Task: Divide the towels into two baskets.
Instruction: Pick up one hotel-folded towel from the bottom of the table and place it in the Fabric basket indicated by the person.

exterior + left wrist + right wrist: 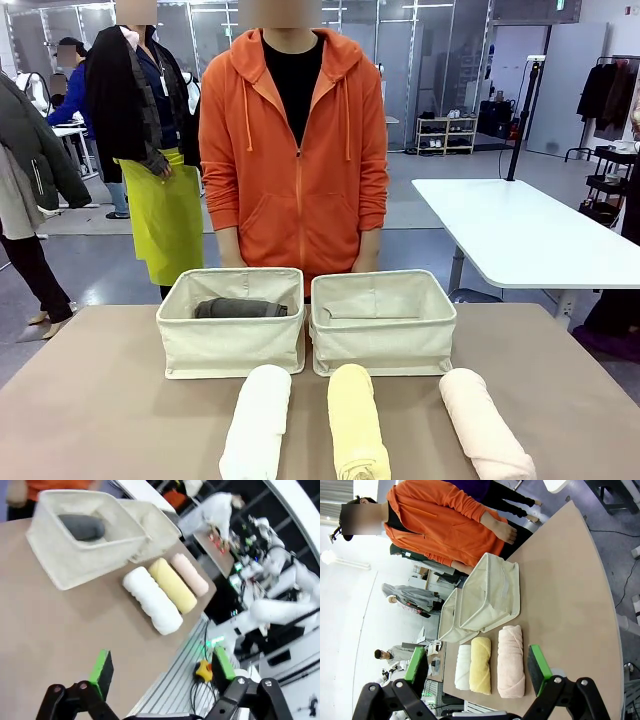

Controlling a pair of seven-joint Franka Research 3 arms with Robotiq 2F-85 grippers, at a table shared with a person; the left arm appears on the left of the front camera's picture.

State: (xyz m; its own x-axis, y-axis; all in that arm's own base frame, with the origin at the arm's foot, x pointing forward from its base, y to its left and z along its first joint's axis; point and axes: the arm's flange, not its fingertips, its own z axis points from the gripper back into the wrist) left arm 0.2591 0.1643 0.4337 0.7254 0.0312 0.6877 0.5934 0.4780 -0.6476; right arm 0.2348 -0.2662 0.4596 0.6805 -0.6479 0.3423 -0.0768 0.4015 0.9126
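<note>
Rolled white towel (256, 420), yellow towel (357, 425) and pink towel (485, 425) lie just in front of the baskets (382, 345); a grey towel (240, 308) sits inside the left one. They look soft and light, likely to unroll, so a pinch mid-roll seems best. Left gripper (163, 667) and right gripper (476, 665) both gape, empty.

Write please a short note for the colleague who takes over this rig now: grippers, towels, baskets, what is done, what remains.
Left gripper: open, holds nothing, above the table's near edge.
Right gripper: open, holds nothing, looks toward the towels.
Dark grey towel: lies in the left basket.
Right basket: no towel visible inside.
White towel, pale yellow towel and pale pink towel: side by side on the table, in front of the baskets.
Done: one towel is in a basket.
Left: three towels; an even split would probably mean one more to the left basket and two to the right.
</note>
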